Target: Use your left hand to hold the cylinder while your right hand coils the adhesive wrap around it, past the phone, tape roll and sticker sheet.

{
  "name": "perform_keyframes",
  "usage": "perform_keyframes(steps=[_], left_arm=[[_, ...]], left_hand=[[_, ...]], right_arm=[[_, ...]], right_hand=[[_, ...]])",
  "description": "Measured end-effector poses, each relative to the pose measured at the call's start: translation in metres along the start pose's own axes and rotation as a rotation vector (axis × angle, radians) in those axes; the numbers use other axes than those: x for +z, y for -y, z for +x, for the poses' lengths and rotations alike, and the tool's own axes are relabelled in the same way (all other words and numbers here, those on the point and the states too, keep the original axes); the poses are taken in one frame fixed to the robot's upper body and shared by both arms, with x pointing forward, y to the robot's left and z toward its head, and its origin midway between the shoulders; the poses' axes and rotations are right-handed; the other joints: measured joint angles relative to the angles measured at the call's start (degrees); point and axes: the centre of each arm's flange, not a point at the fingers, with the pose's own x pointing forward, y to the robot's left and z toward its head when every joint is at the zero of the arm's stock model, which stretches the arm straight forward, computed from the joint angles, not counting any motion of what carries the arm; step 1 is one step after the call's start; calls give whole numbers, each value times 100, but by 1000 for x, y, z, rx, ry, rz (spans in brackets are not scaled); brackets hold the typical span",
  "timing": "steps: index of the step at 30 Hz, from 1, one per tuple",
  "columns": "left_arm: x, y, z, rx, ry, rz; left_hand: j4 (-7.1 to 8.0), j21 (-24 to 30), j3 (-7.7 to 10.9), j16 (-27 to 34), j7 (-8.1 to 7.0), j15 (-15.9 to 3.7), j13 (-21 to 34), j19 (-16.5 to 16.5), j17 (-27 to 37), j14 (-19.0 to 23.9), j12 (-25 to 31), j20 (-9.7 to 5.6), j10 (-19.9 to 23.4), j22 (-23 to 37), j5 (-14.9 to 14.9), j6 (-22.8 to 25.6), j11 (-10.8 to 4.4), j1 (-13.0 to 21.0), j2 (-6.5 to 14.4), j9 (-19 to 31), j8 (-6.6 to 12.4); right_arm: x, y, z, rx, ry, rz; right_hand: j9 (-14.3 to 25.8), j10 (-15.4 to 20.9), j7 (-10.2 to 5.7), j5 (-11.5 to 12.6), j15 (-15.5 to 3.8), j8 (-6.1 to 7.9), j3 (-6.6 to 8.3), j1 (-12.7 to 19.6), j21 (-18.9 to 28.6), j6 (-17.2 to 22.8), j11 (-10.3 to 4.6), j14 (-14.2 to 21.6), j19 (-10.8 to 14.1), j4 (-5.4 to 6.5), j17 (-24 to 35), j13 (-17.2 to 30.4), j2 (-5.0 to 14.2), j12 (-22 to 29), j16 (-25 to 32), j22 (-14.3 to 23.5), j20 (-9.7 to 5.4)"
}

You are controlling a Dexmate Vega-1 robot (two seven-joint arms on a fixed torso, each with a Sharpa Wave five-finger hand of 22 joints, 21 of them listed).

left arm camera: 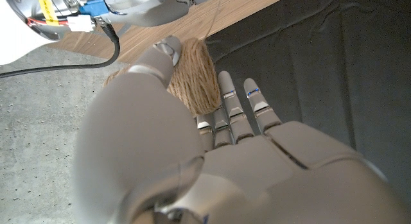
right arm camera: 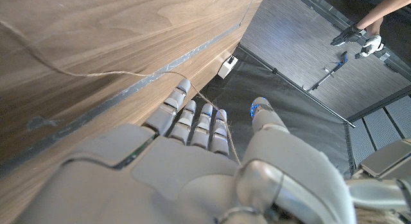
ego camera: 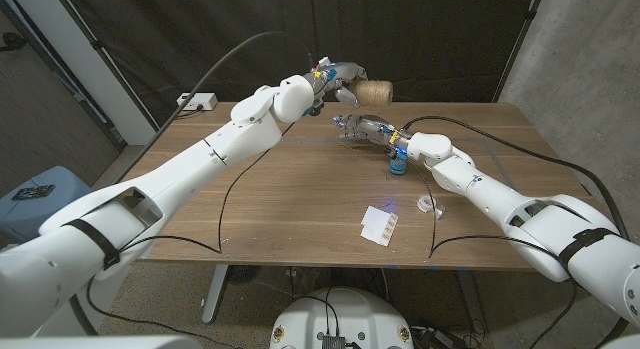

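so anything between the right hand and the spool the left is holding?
Only a strand of twine. The left hand grips the twine spool above the table's far edge; the right hand sits just short of it, a strand running through its fingers. The sticker sheet lies well clear.

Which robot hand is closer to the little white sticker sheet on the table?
The right robot hand. It is up over the table beyond the sticker sheet; the left robot hand holds the twine spool farther back.

Sticker sheet (ego camera: 379, 225) and tape roll (ego camera: 432, 205) flank bare table (ego camera: 290, 199).
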Motion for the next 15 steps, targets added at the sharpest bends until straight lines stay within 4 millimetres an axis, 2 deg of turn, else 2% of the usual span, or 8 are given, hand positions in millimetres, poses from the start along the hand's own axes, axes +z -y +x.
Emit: perform_keyframes(steps=[5,15], left_arm=[[1,1,1,-3,0,-2],[1,2,5,-5,-2,-7]], left_hand=[[0,17,0,0,0,0,-1,0,0,0,10,0,0,0,37,0,0,0,0,0,0],[0,21,0,0,0,-1,27,-11,-1,1,9,11,12,0,60,0,11,0,0,0,0]], right_arm=[[-1,-1,-2,-2,-2,1],[-5,-2,-4,-17,-11,3]], right_hand=[[0,126,-73,0,16,53,-18,23,0,181,-43,87,24,16,0,0,-24,28,3,0,-20],[27,773,-71,0,-2,288,-96,226,105,915,8,702,503,-1,54,79,30,241,274,0,-31]])
